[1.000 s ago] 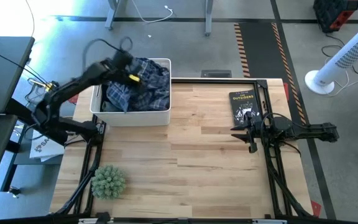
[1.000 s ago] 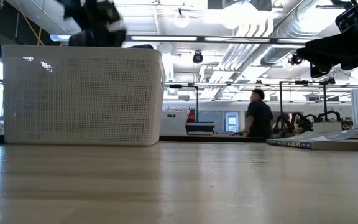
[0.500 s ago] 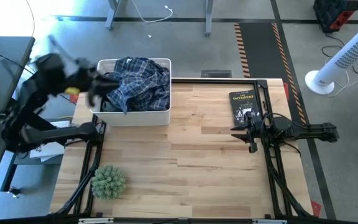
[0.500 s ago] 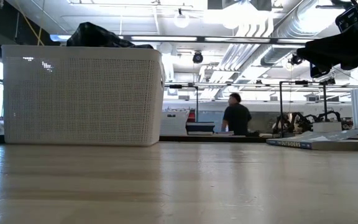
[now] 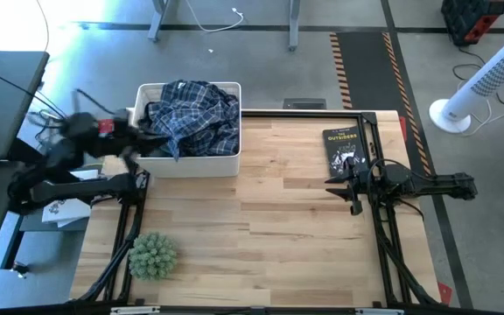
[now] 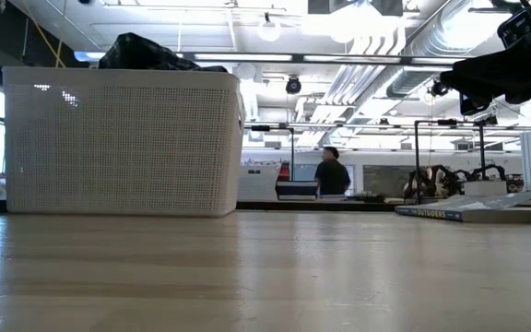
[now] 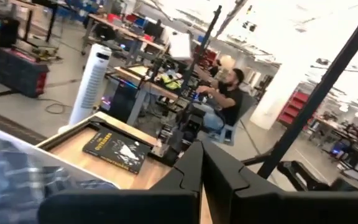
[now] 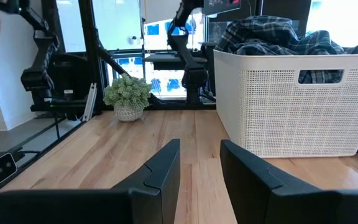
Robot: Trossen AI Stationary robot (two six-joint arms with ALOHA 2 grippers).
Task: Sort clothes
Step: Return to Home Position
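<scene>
Left arm (image 5: 55, 166) hangs off the tabletop (image 5: 261, 219) edge, at about 9 o'clock from the white basket (image 5: 186, 164). It's blurry from above, but on the wrist cam the left jaws look pinched closed, not gripping anything. The basket sits at the tabletop's 11 o'clock corner with the blue plaid shirt (image 5: 195, 118) piled inside, heaped above the rim. A small green plant (image 5: 152, 255) is down at 7 o'clock. The black book (image 5: 346, 150) lies flat around 2 o'clock. Right arm (image 5: 427, 185) sits just at the book's 6 o'clock, right jaws slightly apart and empty, pointing toward 9 o'clock.
</scene>
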